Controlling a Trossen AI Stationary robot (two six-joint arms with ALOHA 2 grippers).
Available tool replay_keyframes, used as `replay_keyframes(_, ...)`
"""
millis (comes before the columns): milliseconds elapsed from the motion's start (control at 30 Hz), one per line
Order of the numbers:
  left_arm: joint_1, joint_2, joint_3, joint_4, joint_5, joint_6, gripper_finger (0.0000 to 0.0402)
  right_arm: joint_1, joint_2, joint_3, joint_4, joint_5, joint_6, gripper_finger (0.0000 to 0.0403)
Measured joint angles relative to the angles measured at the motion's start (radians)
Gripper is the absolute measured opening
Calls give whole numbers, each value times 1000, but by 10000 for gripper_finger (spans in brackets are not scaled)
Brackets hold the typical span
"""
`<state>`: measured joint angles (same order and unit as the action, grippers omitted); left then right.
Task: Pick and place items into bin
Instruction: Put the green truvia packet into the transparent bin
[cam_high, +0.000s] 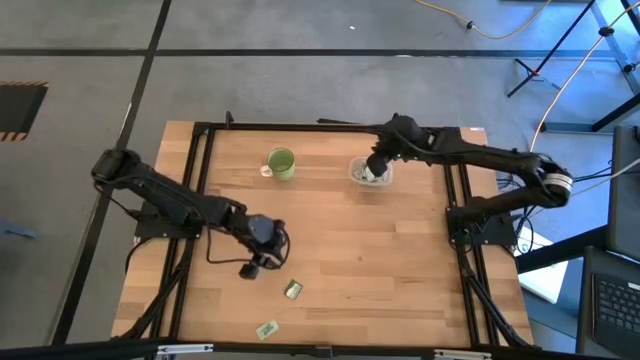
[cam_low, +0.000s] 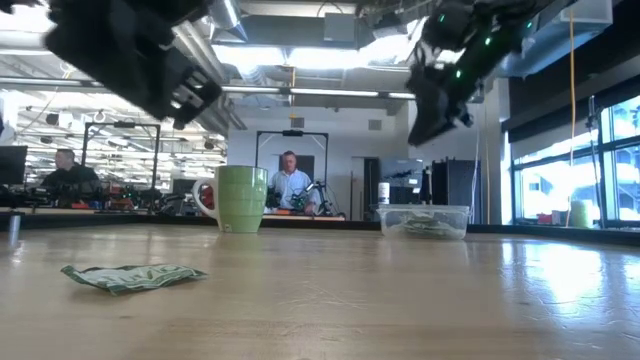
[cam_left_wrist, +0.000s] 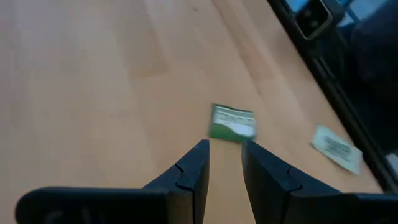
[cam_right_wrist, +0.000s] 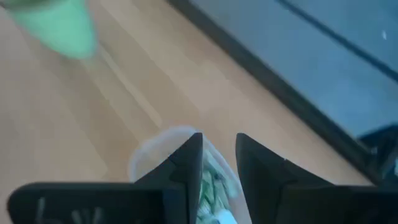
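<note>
Packets were what your coming move turned on. Two lay loose on the table (cam_high: 330, 250) near its front edge: a packet (cam_high: 292, 289) just ahead of your left claw (cam_high: 256, 266), and a second packet (cam_high: 267, 328) farther out, close to the frame rail. The left wrist view put the nearer one (cam_left_wrist: 232, 122) a short way beyond the fingertips (cam_left_wrist: 200, 149), slightly off the centre line of the gap, so you needed only a small reach forward and down. Its long axis ran roughly along the line from finger to finger, so closing on it would have meant pinching it end to end. The second packet (cam_left_wrist: 336, 148) lay well off to one side by the rail. Your left claw was released, fingers apart with nothing between them.

Your right claw (cam_high: 376, 170) hung directly over the bin (cam_high: 358, 174) at the far side of the table, well apart from both loose packets, so the left arm was plainly the nearer one. In the right wrist view its fingers (cam_right_wrist: 186, 162) stood apart and empty, with green and white packets heaped in the bin below. The low view showed the bin (cam_low: 422, 220) holding a shallow pile, beside the mug (cam_low: 240, 198).

Writing: the nearer packet showed a dark green band and a white panel, but you could read no brand or words on it, nor on the mug or bin.
</note>
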<state>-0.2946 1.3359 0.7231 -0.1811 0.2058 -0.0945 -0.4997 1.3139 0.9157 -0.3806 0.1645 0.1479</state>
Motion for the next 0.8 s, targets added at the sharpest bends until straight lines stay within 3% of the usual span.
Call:
replay_keyframes(167,-80,10,0,16,-6,-85,88,68,-72,0,25,3,5,100)
replay_keyframes(333,-151,18,0,29,-127,-107,88,127,-87,0,28,3,29,100)
replay_keyframes(433,-172,47,13,16,-144,-105,89,155,-77,0,50,3,63,100)
replay_keyframes(800,-224,326,298,-255,-195,-34,89,187,-77,0,47,1,113,100)
